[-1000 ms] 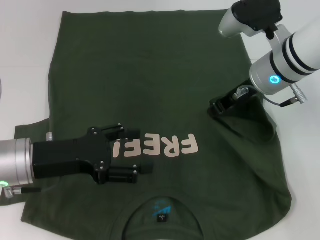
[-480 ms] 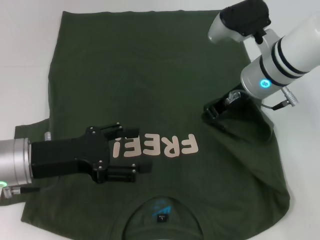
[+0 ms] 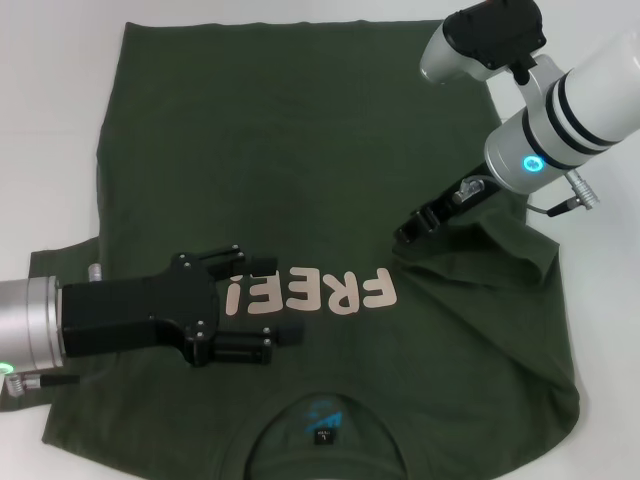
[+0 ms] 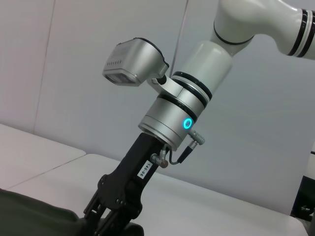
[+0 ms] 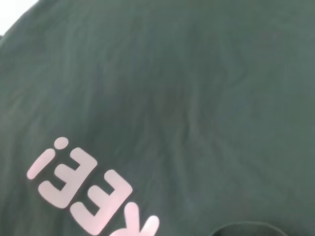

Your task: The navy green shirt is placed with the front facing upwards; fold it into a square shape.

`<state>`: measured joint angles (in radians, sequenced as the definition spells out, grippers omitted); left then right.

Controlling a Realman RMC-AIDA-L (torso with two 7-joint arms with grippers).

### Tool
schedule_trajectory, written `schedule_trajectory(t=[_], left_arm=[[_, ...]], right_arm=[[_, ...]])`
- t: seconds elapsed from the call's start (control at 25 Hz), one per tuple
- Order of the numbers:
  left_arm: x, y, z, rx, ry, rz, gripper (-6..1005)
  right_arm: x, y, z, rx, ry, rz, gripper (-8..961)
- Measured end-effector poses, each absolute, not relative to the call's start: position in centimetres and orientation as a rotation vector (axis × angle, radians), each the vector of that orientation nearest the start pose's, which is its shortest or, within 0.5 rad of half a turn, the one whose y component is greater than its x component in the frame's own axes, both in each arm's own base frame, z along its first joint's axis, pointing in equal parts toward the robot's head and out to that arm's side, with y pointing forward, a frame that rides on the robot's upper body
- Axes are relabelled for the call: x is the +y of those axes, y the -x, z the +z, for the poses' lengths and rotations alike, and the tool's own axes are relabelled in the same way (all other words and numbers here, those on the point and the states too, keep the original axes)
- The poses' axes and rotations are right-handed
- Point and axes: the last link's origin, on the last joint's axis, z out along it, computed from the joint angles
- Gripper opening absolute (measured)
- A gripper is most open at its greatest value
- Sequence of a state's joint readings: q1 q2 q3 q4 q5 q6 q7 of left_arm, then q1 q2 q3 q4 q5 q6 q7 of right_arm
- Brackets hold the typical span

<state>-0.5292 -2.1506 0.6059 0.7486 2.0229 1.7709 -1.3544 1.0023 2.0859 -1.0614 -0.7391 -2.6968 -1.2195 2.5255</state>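
Navy green shirt (image 3: 300,170) is lying face-up on the white table (image 3: 50,110), "FREE" lettering (image 3: 310,293) mid-chest. Right pincer (image 3: 418,225) is opening to release the cloth at the shirt's right side, likely after starting the side fold. Left pincer (image 3: 262,305) is hovering spread wide above the chest, not touching the cloth.
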Motion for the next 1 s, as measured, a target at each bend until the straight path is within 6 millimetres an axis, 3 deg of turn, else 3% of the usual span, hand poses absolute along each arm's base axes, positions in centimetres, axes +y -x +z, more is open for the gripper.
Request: schedule_trajectory(t=[0.24,0.44,1.0], left_arm=[[30.8,23.2,-0.2,-0.488,2.821,-0.91,856],[30.9,23.2,-0.2,-0.49,2.818,-0.913,855],[30.9,23.1,-0.2,-0.489,2.812,-0.923,853]], right_arm=[[43.8,-16.1,-2.2,1.037,2.487,-0.362,482],[43.7,-16.8,-1.9,1.013,2.469,-0.439,584],[43.4,-16.9,-3.5,0.873,2.473,-0.556,574]])
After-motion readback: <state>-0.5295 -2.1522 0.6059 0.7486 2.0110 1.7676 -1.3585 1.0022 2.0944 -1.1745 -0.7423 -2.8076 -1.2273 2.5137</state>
